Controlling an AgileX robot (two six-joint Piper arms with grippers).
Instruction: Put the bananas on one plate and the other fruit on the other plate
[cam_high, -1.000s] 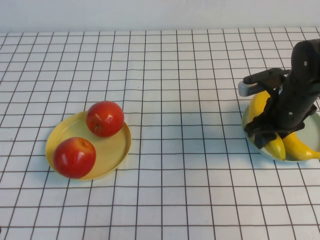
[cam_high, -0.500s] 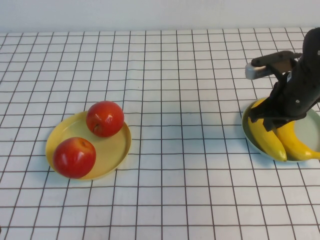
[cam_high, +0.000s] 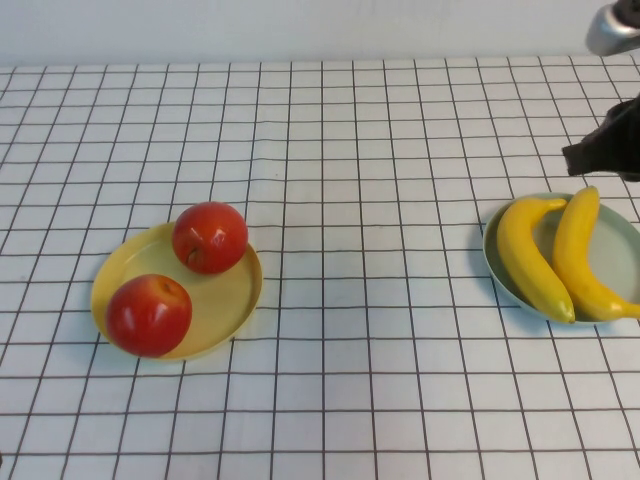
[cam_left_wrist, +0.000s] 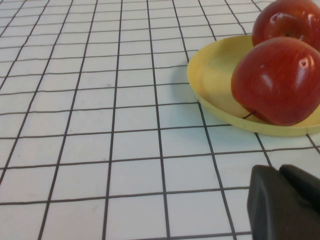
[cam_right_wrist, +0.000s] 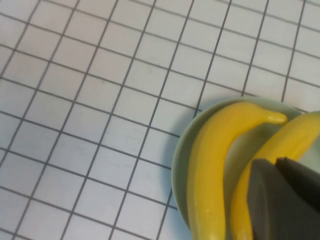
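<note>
Two yellow bananas lie side by side on the pale blue-green plate at the right; the right wrist view shows them on that plate. Two red apples sit on the pale yellow plate at the left. My right gripper hangs above and behind the banana plate at the frame's edge, shut and empty. My left gripper is shut and empty, low over the table a short way from the yellow plate and the apples.
The table is a white cloth with a black grid. A pale wall runs along its far edge. A wide stretch of bare cloth lies between the two plates.
My right gripper has risen off the blue-green plate and drawn back to the far right, its jaws closing on nothing. Both bananas stay on the plate. The apples have not moved.
</note>
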